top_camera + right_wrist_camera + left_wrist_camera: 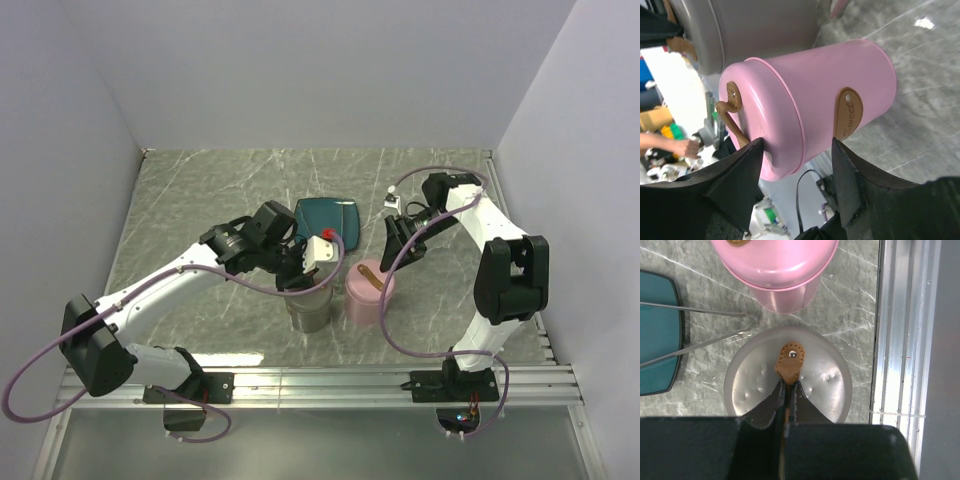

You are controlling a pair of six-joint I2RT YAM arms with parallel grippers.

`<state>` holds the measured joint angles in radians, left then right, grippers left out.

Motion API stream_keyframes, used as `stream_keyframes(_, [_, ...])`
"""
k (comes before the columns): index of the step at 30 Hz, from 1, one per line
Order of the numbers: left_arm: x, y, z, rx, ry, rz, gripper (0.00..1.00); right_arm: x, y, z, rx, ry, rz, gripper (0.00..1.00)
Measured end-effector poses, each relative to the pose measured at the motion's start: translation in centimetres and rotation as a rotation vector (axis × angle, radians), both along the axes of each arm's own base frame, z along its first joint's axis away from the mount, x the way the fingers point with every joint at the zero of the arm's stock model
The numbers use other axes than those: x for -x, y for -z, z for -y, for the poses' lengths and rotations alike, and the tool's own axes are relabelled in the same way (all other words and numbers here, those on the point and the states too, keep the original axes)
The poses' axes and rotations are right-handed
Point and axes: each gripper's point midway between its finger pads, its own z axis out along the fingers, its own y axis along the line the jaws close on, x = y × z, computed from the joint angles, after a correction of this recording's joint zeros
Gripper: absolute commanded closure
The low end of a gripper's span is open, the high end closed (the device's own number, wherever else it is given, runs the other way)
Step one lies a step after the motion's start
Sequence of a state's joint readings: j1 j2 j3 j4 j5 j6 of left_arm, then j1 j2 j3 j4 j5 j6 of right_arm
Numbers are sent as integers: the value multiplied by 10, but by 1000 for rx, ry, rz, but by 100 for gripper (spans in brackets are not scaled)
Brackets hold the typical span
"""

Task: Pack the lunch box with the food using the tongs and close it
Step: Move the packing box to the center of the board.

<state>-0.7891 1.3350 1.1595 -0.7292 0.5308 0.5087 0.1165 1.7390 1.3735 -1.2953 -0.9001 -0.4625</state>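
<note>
Your left gripper (787, 385) is pinched shut on the brown tab (791, 360) atop the silver tin (830, 385). Your right gripper (796, 145) stands fairly wide, straddling the pink lunch box (830, 80) at its lid (contact unclear). The tongs (715, 311) lie across the teal plate (655, 330), tips toward the tin; no food is seen on the plate.

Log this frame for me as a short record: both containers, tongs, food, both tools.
silver container: lidded, next to pink container
left tool: shut on silver container's leather tab
right tool: open, fingers either side of pink container
tongs: lying free, partly over teal plate
food: none seen
</note>
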Motion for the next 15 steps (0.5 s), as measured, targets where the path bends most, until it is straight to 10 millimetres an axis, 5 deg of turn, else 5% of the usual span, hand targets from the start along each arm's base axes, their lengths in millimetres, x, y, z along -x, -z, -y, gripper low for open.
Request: stream_keyframes(15, [28,1,22,38,109,-7,95,27,1,-13,-36,-56,-82,43])
